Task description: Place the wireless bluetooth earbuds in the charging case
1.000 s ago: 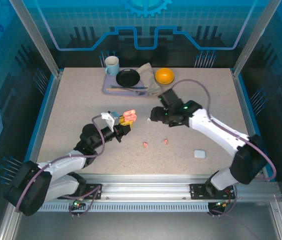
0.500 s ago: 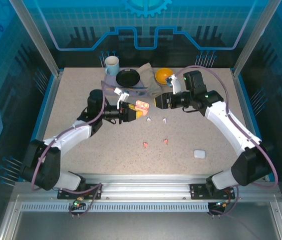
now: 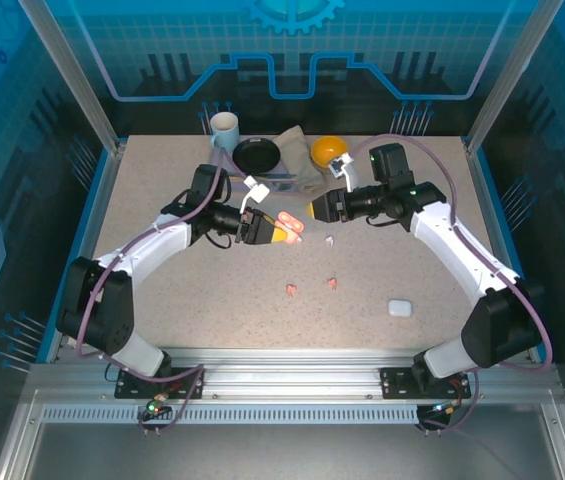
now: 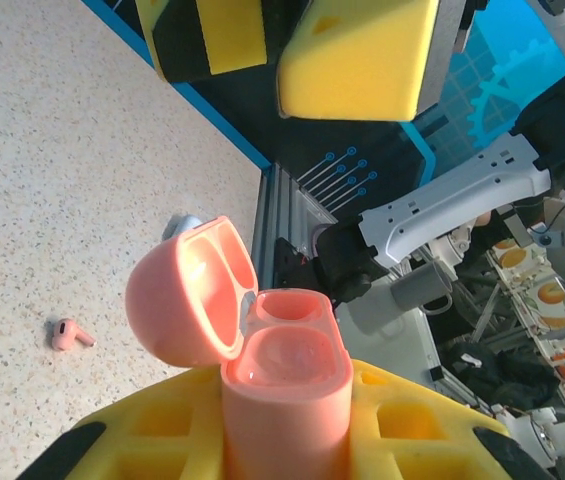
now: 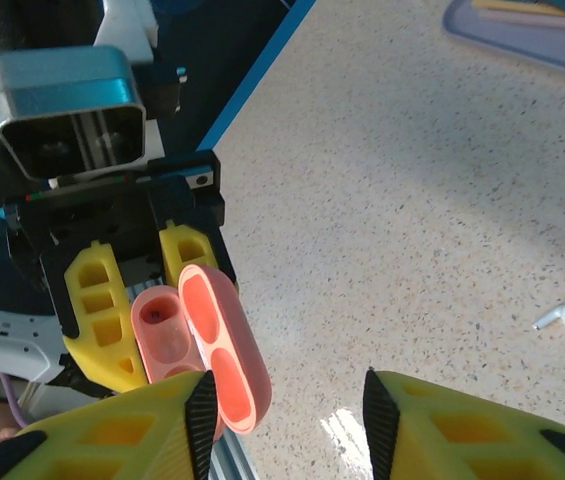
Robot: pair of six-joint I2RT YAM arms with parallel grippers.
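Pink case (image 4: 287, 372): small, rounded, glossy, with its lid swung open on the hinge. It is left of centre in the overhead view, raised above the table (image 3: 162, 250).
- The one well visible in the base looks hollow, with nothing seated in it.
- The inside of the lid shows two shallow hollows, both bare.

Left gripper (image 3: 274, 230): yellow fingers pinch the base of the pink case from both sides.

Right gripper (image 5: 284, 425): just right of the case, facing it. Its fingers are spread with nothing between them.

Earbuds, all tiny and stemmed, lying on the table:
- Two pink earbuds (image 3: 291, 290) lie near each other below centre.
- One white earbud (image 3: 328, 239) lies just below the right gripper. I cannot make out a second white one.

White case (image 3: 398, 308): closed, at lower right, well apart from both grippers.

Tray (image 3: 216, 158) at top centre:
- It holds a mug (image 3: 224, 130), a black dish (image 3: 256, 155) and a crumpled cloth (image 3: 297, 150).
- An orange (image 3: 329, 152) bowl sits beside the cloth.
- I cannot tell what is in the mug.
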